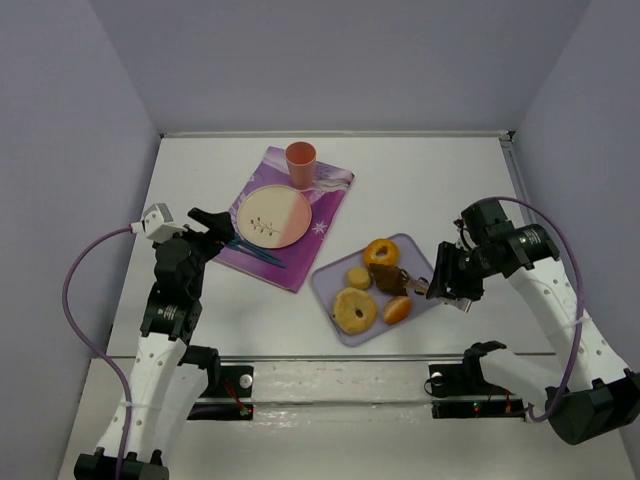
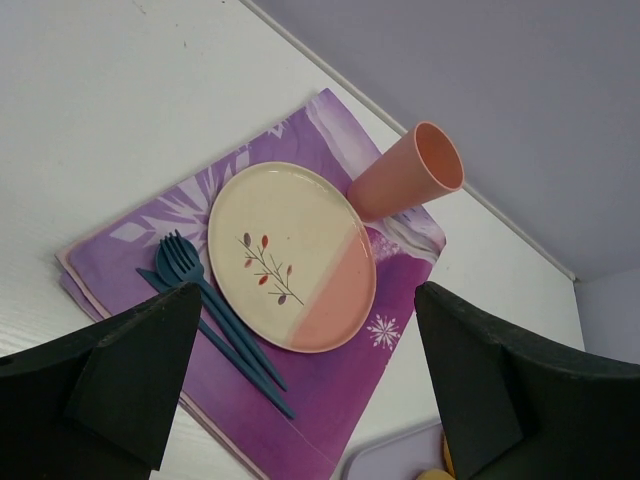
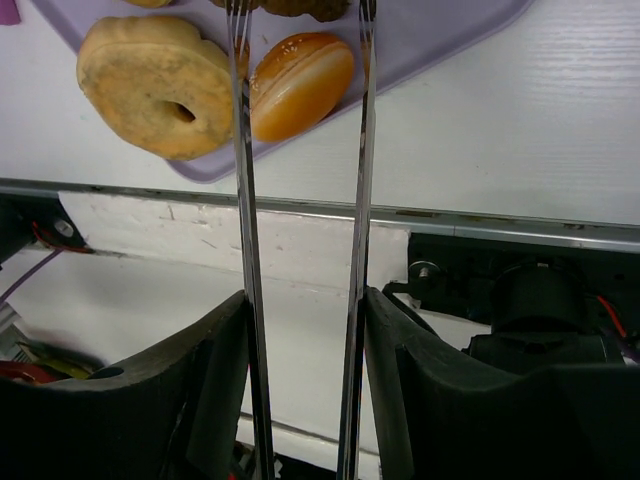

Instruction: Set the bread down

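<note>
- The right pincer [image 3: 303, 310] is clamping metal tongs [image 3: 245, 200], their tips flanking the bread [image 1: 388, 280] on the tray [image 1: 416, 253] by the bench's near edge;
- The left pincer [image 2: 305, 365] is gaping wide, holding nothing.

White surface [image 1: 450, 180]. Purple mat [image 1: 322, 212]: cream-pink plate [image 1: 277, 216] at centre, pink cup [image 1: 300, 164] upright at far edge, blue cutlery [image 1: 255, 250] on near-left part. Right of mat, apart: lavender tray [image 1: 328, 283] with ring doughnut [image 1: 381, 252], second doughnut [image 1: 354, 310], yellow bun [image 1: 358, 277], orange bun [image 1: 397, 309]. Further right of mat: metal tongs [image 1: 416, 285], tips over tray.
</note>
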You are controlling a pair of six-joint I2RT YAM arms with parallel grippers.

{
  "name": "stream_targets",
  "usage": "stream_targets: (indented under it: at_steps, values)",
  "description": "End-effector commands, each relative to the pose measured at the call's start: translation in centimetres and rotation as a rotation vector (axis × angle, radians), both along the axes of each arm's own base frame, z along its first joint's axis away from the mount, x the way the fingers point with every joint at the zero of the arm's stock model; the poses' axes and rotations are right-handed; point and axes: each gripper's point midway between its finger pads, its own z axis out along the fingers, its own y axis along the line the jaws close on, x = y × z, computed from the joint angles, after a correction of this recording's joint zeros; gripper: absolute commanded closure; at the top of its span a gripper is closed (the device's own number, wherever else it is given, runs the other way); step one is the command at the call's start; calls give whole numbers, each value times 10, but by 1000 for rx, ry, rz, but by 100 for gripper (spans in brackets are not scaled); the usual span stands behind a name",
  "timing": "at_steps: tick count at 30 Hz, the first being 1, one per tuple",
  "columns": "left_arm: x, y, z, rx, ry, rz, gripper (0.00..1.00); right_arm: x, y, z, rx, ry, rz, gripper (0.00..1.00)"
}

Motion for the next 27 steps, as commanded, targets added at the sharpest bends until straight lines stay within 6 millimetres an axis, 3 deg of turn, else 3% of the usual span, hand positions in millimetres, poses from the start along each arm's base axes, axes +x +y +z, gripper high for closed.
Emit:
stream_targets:
  at_steps: [1,4,9,12,21,27]
  values:
    - [3,2,9,6,-43,3,1,-26,-3,12,-3,82,36,48]
    - [4,3,8,7,-42,11,1,-31,-1,8,11,98,46,47]
    - [6,1,9,9,-41,0,1,-21,-17,-4,-84,31,84,46]
    - [8,0,6,11,-29,-5,1,-6,-6,1,-28,-75,151,46]
    - [10,1,3,18,-16,2,1,2,2,1,10,-151,263,43]
    - [14,0,3,26,-8,-4,1,15,0,-14,-22,-154,249,42]
